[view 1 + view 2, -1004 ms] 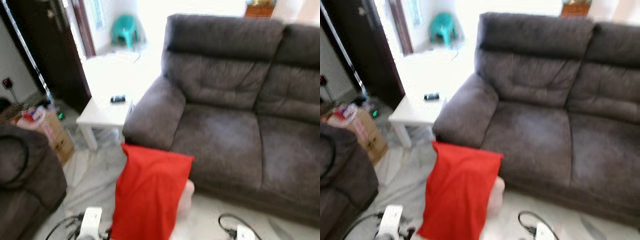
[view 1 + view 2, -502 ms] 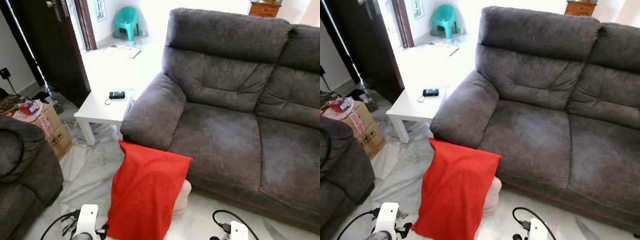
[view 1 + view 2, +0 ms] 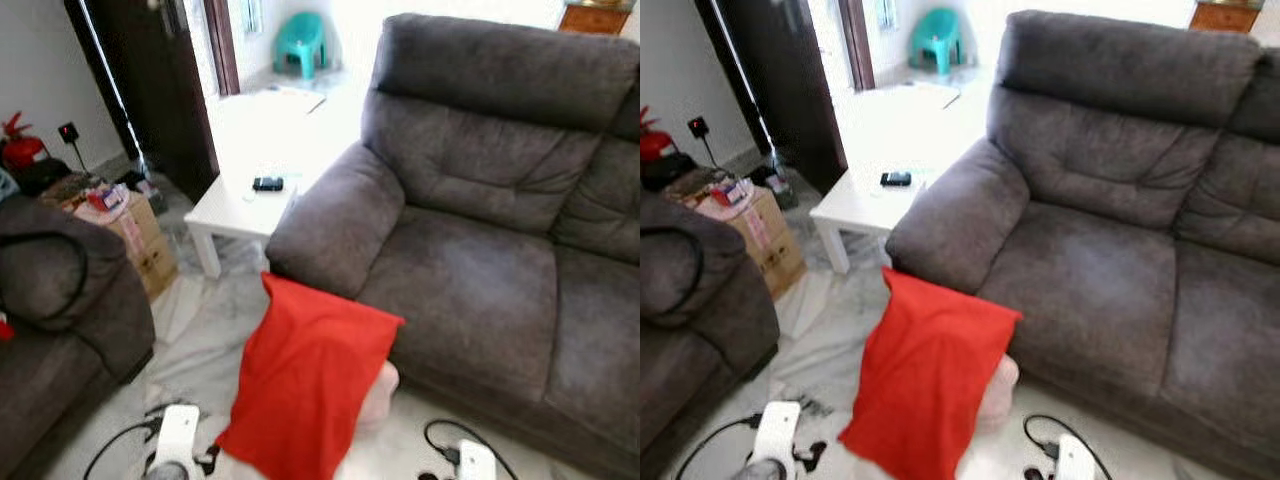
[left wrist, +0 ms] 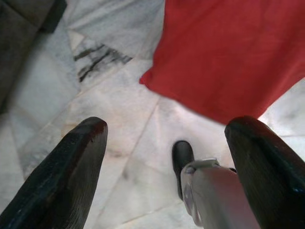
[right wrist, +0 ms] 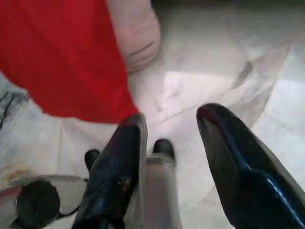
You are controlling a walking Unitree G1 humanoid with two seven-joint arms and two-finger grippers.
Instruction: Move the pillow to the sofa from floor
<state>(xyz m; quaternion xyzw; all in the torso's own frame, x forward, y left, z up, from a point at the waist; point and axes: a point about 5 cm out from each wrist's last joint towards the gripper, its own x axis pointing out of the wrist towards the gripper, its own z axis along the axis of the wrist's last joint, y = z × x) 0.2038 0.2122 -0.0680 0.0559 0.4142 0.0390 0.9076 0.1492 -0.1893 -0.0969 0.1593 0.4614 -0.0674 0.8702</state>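
red pillow on floor, top edge leaning on sofa front by armrest | L gripper released, wide, above marble nr pillow's lower edge | R gripper released, by pillow corner | white side table just left of armrest

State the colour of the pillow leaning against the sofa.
The pillow is plain bright red, with no pattern; it shows best in the left eye view.

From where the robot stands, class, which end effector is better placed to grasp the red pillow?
Left, marginally: the left end effector hangs open facing the red pillow's lower edge; the right end effector sits nearer one corner.
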